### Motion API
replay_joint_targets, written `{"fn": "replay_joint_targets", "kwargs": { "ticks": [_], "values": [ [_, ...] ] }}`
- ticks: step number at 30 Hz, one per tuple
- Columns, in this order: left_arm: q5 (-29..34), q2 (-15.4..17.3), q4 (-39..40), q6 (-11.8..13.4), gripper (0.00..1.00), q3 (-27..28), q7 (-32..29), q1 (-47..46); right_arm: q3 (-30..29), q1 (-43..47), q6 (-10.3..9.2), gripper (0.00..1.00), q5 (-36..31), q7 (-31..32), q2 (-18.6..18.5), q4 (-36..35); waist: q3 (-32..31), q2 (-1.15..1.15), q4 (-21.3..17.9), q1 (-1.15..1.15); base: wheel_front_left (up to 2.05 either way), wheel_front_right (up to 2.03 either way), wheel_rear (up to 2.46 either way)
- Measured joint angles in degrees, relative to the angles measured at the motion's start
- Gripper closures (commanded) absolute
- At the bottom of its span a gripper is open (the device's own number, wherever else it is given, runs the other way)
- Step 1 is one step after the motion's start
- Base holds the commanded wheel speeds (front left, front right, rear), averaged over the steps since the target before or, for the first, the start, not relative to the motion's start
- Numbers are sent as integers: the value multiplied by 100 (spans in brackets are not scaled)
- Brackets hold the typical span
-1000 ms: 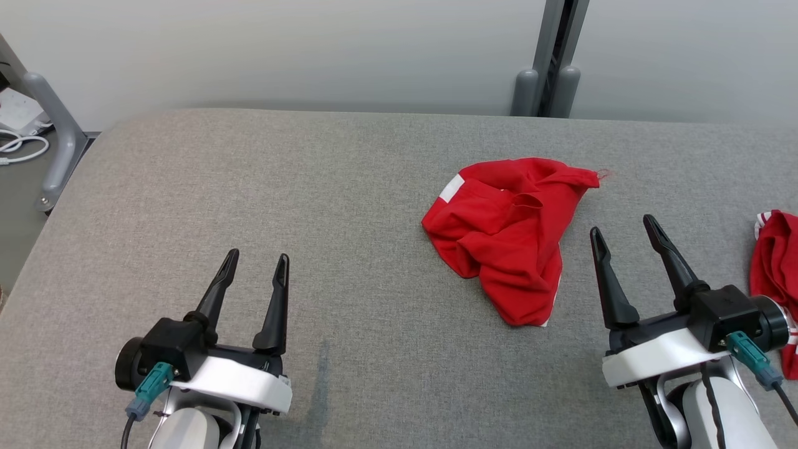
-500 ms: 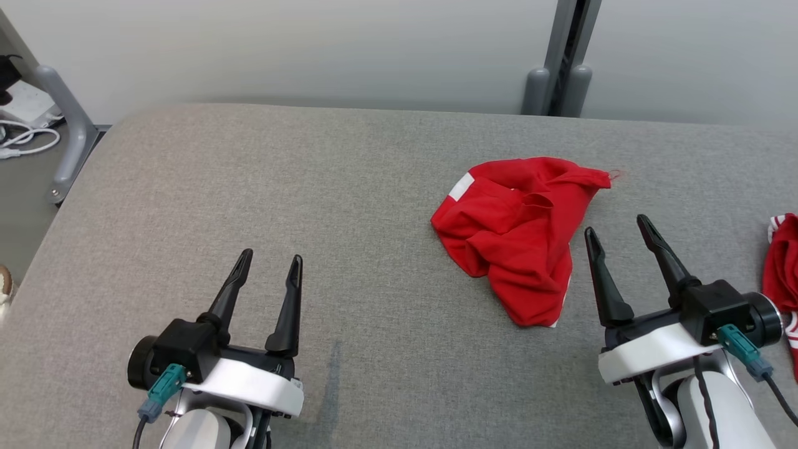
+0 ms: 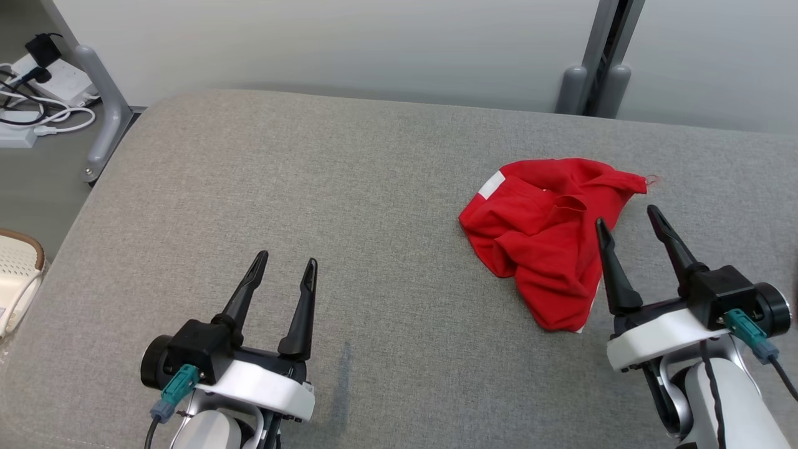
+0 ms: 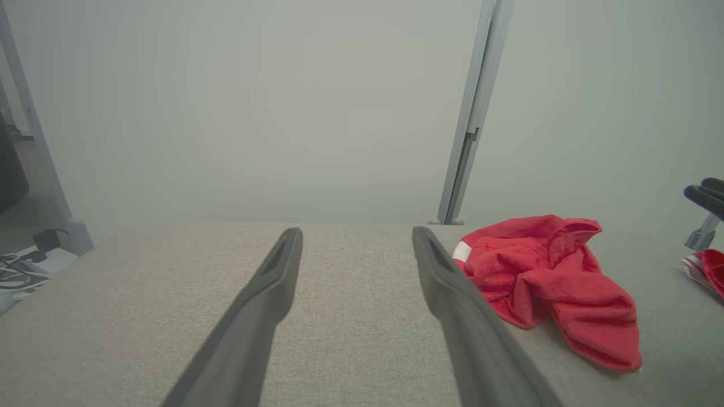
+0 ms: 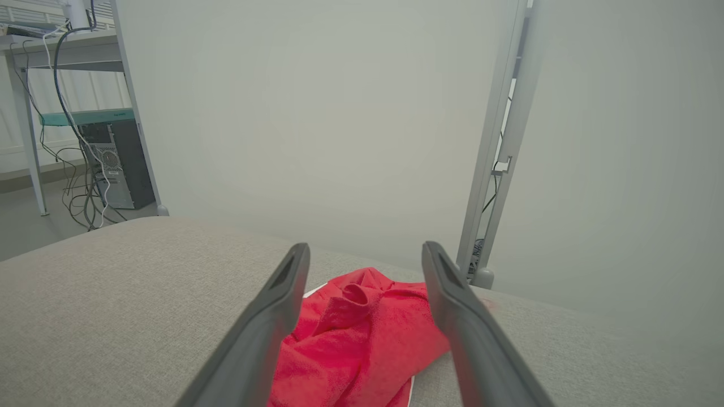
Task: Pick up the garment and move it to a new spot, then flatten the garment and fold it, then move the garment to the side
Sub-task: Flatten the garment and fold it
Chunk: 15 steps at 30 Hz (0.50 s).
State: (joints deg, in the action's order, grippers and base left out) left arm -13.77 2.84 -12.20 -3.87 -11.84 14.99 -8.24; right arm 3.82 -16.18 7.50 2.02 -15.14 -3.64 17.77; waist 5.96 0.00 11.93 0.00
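The garment (image 3: 548,243) is a crumpled red piece with a white patch, lying on the grey padded table (image 3: 349,187) right of centre. My right gripper (image 3: 626,213) stands open at the garment's right edge, its left finger over the cloth, nothing between the fingers. In the right wrist view the garment (image 5: 362,333) lies just beyond and below the open right gripper (image 5: 365,245). My left gripper (image 3: 287,257) is open and empty over bare table at the lower left, well apart from the cloth. In the left wrist view the garment (image 4: 543,282) lies to the right of the left gripper (image 4: 357,230).
A second red cloth (image 4: 707,265) lies at the table's far right. Beyond the table's rounded left edge are a power strip with cables (image 3: 37,93), a grey frame leg (image 3: 103,100) and a pale object (image 3: 15,280). A partition post (image 3: 598,81) stands behind the table.
The head camera has turned left, shifting the whole picture right. The right gripper has come closer to the garment, its left finger now over the cloth's right edge. The garment keeps its shape.
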Motion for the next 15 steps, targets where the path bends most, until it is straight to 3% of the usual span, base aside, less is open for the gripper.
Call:
{"fn": "replay_joint_targets", "kwargs": {
  "ticks": [15],
  "values": [
    [5, -2, 103, 14, 0, -81, 0, 6, -296, -108, 0, 0, 53, 0, 57, 312, 66, 0, 32, 0, 0, 0, 0]
  ]
}}
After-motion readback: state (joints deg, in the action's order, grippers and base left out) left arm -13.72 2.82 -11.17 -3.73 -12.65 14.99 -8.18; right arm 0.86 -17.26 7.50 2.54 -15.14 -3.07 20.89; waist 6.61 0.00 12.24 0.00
